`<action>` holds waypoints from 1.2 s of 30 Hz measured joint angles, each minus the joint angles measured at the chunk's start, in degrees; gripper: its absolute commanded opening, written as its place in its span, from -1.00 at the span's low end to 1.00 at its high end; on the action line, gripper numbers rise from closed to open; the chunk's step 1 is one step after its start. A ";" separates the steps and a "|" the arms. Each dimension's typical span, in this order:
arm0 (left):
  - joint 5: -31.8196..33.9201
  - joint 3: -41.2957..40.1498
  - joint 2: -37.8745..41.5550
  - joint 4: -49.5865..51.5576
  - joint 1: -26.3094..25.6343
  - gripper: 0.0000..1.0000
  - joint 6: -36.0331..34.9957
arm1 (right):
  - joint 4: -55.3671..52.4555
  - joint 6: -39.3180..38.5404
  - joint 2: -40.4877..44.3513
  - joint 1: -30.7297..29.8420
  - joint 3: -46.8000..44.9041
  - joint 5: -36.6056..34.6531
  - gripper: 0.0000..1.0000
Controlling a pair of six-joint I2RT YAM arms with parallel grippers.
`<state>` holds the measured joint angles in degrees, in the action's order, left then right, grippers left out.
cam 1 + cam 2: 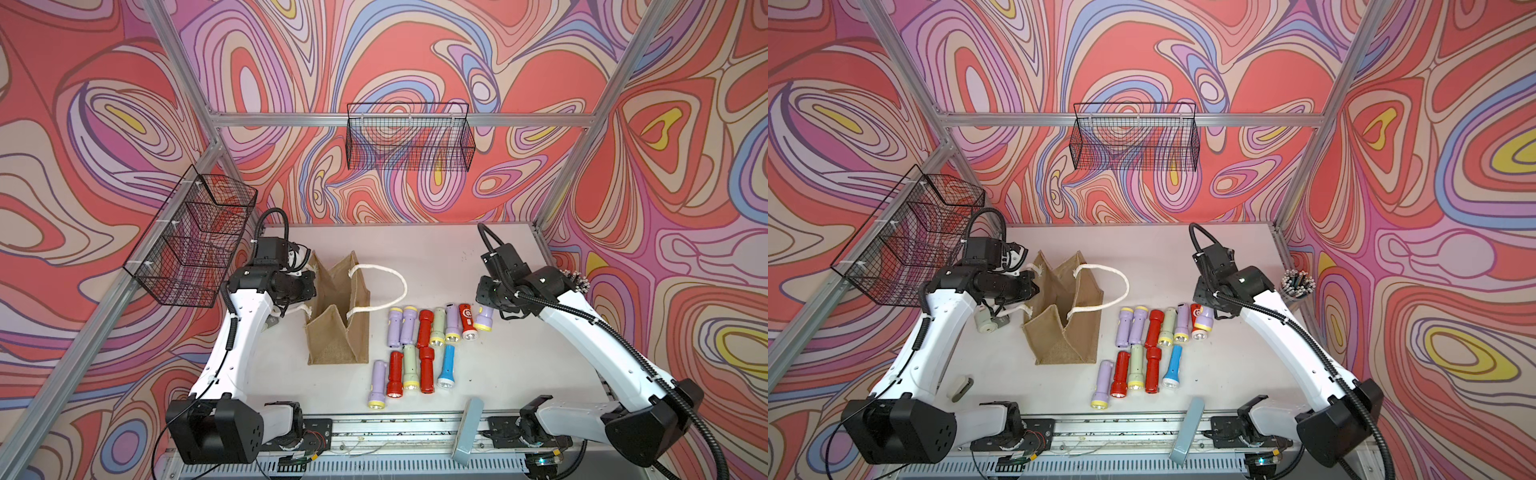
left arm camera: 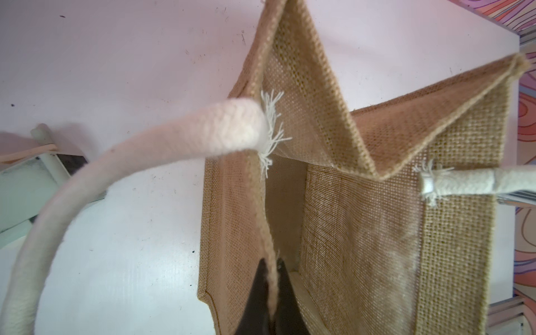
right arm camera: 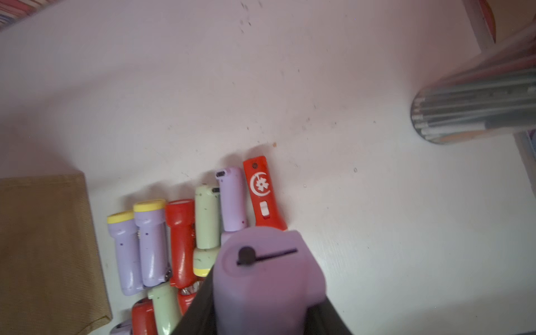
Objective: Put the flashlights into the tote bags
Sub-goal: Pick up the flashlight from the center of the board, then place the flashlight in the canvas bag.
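Observation:
The tan burlap tote bag stands open at mid-left of the table, white rope handles drooping. My left gripper is shut on the bag's near rim, pinching the fabric edge between black fingers. My right gripper is shut on a lilac flashlight, held just above the right end of the back row. Several flashlights in lilac, red, pale green and blue lie in two rows to the right of the bag.
Black wire baskets hang on the back wall and the left frame. A clear cup of grey rods stands at the right edge. A grey-blue block leans at the front rail. Small pale objects lie near the left arm.

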<state>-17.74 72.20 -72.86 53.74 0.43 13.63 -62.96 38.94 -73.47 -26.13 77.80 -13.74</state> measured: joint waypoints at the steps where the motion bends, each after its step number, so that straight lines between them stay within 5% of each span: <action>1: -0.50 0.00 0.00 -0.20 0.00 -1.00 0.33 | 0.61 -0.57 -0.61 0.00 2.16 0.37 -1.00; 7: -3.08 -0.07 -0.04 -1.03 0.00 -1.00 2.93 | 5.70 -2.71 -6.40 -1.11 12.63 4.96 -1.00; 24: -2.56 -2.16 1.95 -1.25 -0.11 -1.00 6.78 | 19.15 -4.04 -29.00 -17.00 38.53 13.97 -1.00; 36: -2.89 -1.79 1.95 -0.48 -0.11 -1.00 7.63 | 32.81 -4.28 -41.53 -20.90 40.92 23.67 -1.00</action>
<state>-20.62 70.41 -70.91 53.25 0.32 21.26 -30.15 34.65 -115.00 -47.03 118.72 9.93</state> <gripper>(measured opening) 0.057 0.385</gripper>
